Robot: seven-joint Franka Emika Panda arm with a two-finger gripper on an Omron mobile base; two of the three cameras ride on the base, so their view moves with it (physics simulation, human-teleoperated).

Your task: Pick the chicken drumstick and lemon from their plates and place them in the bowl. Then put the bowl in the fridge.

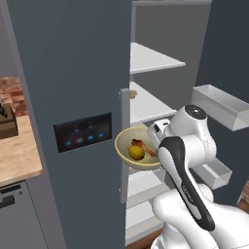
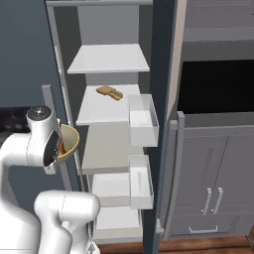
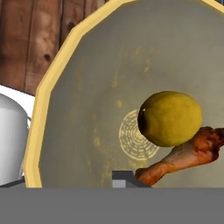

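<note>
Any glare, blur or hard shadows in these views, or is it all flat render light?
Left base view: even light, bowl and lemon crisp, fridge glare-free. Right base view: soft shading under shelves. Hand view: lemon's left edge darkly shaded, drumstick slightly soft.

Tilted olive bowl (image 1: pixel 127 146) holds lemon (image 1: pixel 136 152) and drumstick (image 1: pixel 141 144) before open fridge (image 1: pixel 73 87).

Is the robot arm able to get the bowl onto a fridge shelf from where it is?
Probably yes. The fridge door is open, and the bowl, with lemon and drumstick inside, hangs just in front of the shelves. Only the left door's edge and handle look in the way.
</note>
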